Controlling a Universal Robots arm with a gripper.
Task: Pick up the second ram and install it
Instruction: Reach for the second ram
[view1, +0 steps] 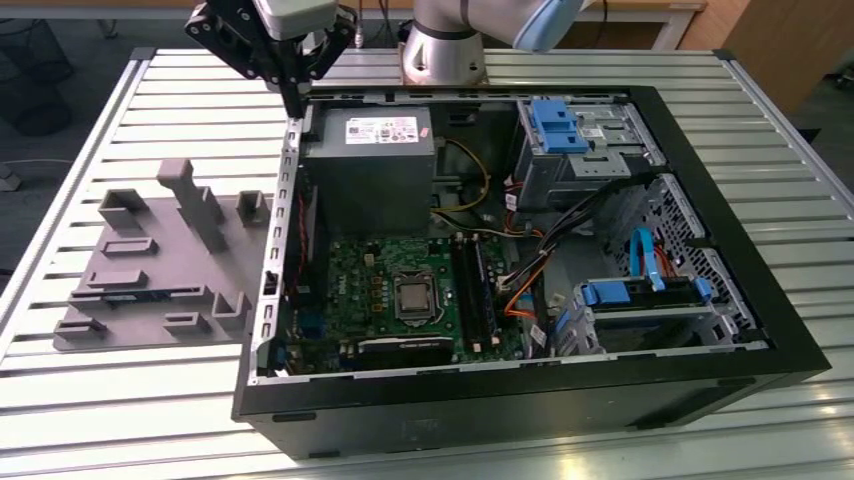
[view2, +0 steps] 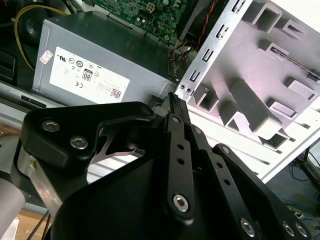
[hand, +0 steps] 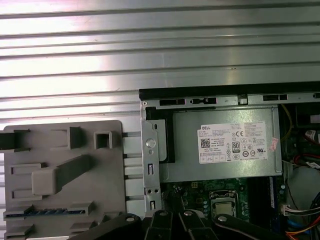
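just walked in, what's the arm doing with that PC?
One arm is working over an open PC case on a slatted table. Its gripper is shut with no ram in it, and sits at the case corner beside the power supply, next to the grey fixture tray. The second ram lies in a slot of that tray, not yet picked up.
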